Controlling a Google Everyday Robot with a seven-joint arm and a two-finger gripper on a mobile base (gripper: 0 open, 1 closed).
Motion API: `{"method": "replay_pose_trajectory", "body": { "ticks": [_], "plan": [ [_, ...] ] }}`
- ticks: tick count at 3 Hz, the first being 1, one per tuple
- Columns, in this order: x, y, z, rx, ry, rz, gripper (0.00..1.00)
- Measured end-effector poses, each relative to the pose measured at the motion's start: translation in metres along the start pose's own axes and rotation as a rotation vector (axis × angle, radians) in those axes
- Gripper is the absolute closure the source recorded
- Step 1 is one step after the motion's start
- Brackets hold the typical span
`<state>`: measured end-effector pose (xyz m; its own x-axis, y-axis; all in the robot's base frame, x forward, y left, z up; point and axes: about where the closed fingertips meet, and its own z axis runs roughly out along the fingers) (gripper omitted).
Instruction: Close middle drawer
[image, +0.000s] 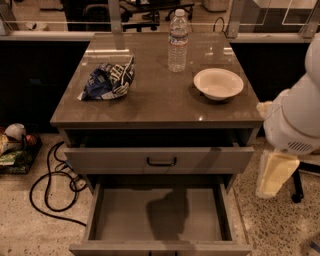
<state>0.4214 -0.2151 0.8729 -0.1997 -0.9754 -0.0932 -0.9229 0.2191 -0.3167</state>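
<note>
The middle drawer (160, 215) is pulled far out at the bottom of the view. Its plain grey inside is bare and its front edge (160, 247) lies at the frame's lower border. Above it the topmost drawer (100, 161), with a black bar handle (161, 161), stands out a little from the cabinet. The lowest drawer is hidden under the middle one. My white arm (295, 120) comes in from the right. Its cream-coloured gripper (272, 175) hangs to the right of the cabinet, level with the topmost drawer and apart from both drawers.
On the brown cabinet top (155, 100) lie a blue chip bag (107, 80), a water bottle (178, 42) and a white bowl (218, 83). A black cable (52, 185) loops on the floor at the left, beside a tray of objects (12, 147). A black chair leg (297, 187) stands right.
</note>
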Motion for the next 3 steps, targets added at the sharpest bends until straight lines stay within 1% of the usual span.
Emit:
{"method": "replay_pose_trajectory", "body": {
  "ticks": [1, 2, 3],
  "plan": [
    [0.007, 0.035, 0.054, -0.058, 0.002, -0.028, 0.00],
    [0.015, 0.067, 0.094, -0.125, -0.027, -0.018, 0.00],
    [0.019, 0.092, 0.116, -0.156, -0.082, 0.032, 0.00]
  ]
}}
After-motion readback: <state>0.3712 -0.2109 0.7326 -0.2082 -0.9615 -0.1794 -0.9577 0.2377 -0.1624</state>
